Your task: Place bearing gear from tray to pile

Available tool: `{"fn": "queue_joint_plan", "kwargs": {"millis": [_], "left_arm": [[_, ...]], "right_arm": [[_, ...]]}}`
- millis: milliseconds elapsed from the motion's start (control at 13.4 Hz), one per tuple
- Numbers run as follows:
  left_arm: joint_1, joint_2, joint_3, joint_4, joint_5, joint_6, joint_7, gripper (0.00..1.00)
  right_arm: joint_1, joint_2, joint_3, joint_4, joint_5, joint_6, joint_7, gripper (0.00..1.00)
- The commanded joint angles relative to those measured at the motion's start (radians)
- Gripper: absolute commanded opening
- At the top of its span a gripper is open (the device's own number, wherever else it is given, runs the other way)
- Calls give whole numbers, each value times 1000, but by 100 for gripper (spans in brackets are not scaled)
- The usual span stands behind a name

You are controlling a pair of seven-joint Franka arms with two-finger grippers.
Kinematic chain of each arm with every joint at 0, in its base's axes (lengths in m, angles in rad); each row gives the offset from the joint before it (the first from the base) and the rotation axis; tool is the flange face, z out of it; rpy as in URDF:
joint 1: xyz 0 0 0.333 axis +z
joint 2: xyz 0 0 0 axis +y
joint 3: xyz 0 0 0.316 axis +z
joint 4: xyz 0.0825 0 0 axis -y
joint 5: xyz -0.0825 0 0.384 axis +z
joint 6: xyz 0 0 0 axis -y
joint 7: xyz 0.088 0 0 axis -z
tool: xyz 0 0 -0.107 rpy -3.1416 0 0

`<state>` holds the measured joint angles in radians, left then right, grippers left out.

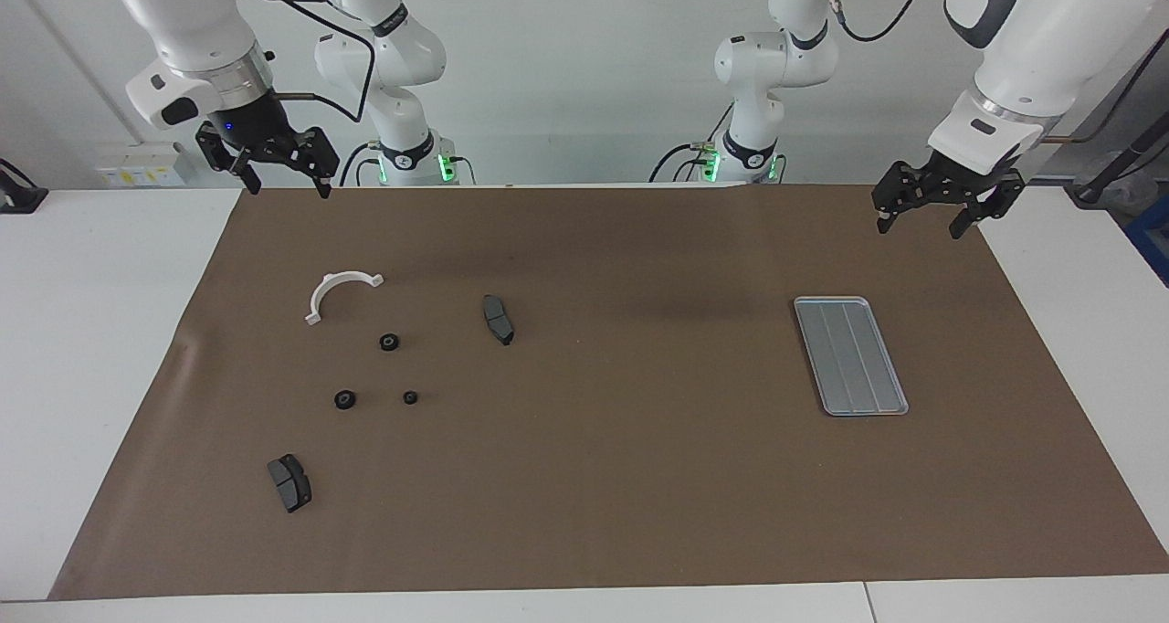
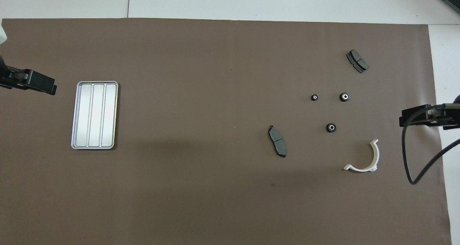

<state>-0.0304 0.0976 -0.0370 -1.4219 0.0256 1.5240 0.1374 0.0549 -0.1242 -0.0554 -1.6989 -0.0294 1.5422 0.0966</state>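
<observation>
Left pincer (image 1: 938, 210) and right pincer (image 1: 274, 168) are hanging raised over the mat's left and right parts, fingers spread, gripping nothing. White bracket (image 1: 336, 292) is lying nearest; then the bare tray (image 1: 850, 355), well apart; pad (image 1: 499, 319); three gears (image 1: 389, 342) (image 1: 410, 397) (image 1: 344, 399) between; second pad (image 1: 289, 482) farthest.

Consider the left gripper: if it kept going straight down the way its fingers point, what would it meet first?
Probably the tray. The left gripper hangs open, pointing down, over the mat at the left arm's end; the tray lies on its line. Depth is uncertain.
</observation>
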Motion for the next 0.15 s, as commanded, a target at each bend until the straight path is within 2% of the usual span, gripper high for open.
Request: {"fn": "queue_joint_plan", "kwargs": {"millis": [0,75], "left_arm": [[12,-36,-8,-54,22,-1,16,100],[10,-44,-9,-61,22,2,17,100]], "right_arm": [[-7,-17,3,-15,-10,13,-11,100],[-7,-17,5,-16,-10,15,-9,100]]}}
